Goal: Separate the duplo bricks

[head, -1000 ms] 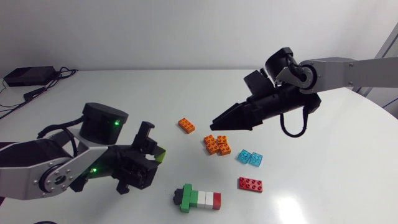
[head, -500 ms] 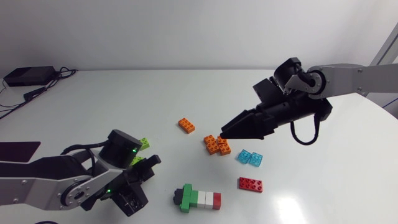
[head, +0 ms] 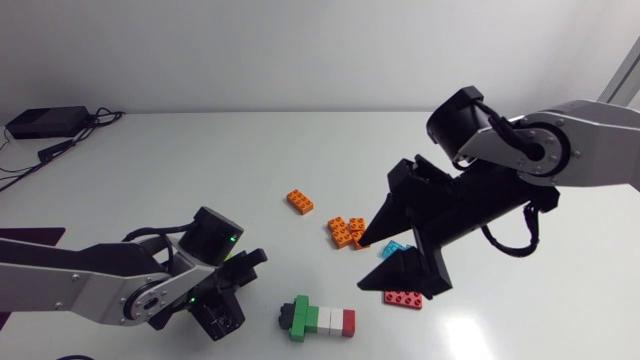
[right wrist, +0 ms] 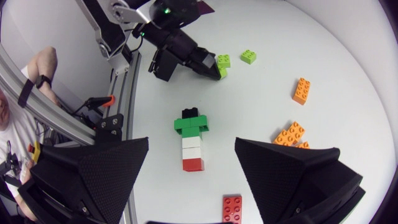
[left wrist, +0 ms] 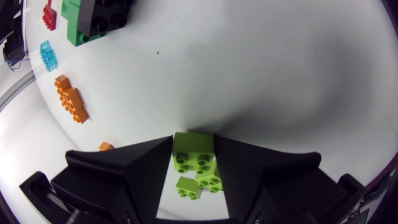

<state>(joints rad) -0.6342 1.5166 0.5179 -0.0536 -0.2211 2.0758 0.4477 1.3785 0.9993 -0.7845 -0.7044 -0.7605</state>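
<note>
Two arms share this step. The left gripper (left wrist: 194, 139) is clamped from both sides on a small lime-green plastic brick (left wrist: 193, 154), with other lime pieces on the table beyond its fingers; whether any is joined to it I cannot tell. The right gripper (head: 374, 262) hangs with its wedge fingers spread wide and nothing between them. The stack of black, green, white and red plastic bricks (head: 322, 319) lies on its side on the white table (head: 200, 150), between the two grippers and touching neither.

That stack looks like the work left, since its four colours are joined. To split it cleanly, bring the right fingers down across the red end, square to its long sides, and close firmly before any pull. The left would do best to set its lime brick down well clear, then pin the black-and-green end. Break the joint by tilting rather than dragging. Mind the flat red brick (head: 403, 297) and the translucent blue brick (head: 398, 250) near the right fingers, as a low sweep could scatter them
</note>
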